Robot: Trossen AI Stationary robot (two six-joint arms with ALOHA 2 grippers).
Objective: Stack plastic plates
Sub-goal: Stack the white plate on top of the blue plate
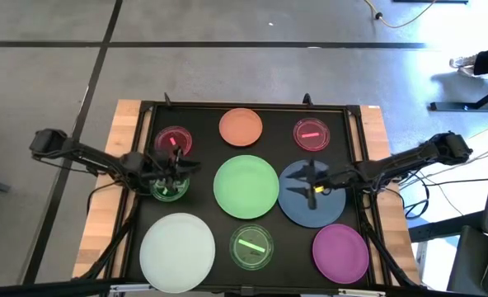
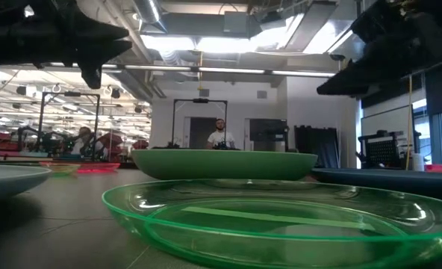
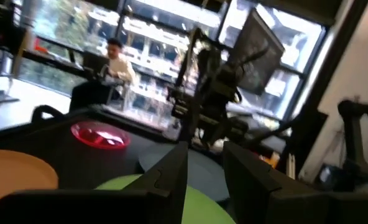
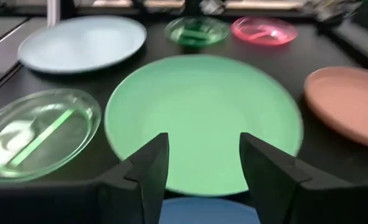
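Observation:
Several plastic plates lie flat and apart on a black mat [image 1: 355, 165]. They are a large green [image 1: 246, 187], a blue [image 1: 330, 216], a whitish [image 1: 177, 252], an orange [image 1: 241, 126], a purple [image 1: 340, 252], two small pink dishes [image 1: 173, 139] [image 1: 311, 134] and two small green dishes [image 1: 251, 246] [image 1: 168, 191]. My left gripper [image 1: 182, 167] [image 3: 206, 158] hovers open above the left small green dish, pointing toward the table's right. My right gripper [image 1: 307, 188] [image 4: 204, 155] hovers open over the blue plate [image 4: 209, 211], facing the large green plate [image 4: 202, 112].
The mat has a thin raised frame [image 1: 252, 106] and sits on a wooden tabletop [image 1: 120, 157]. Cables run off the near corners [image 1: 104, 256]. Bare mat shows between the plates. People [image 2: 219, 134] sit in the room beyond the table's far side.

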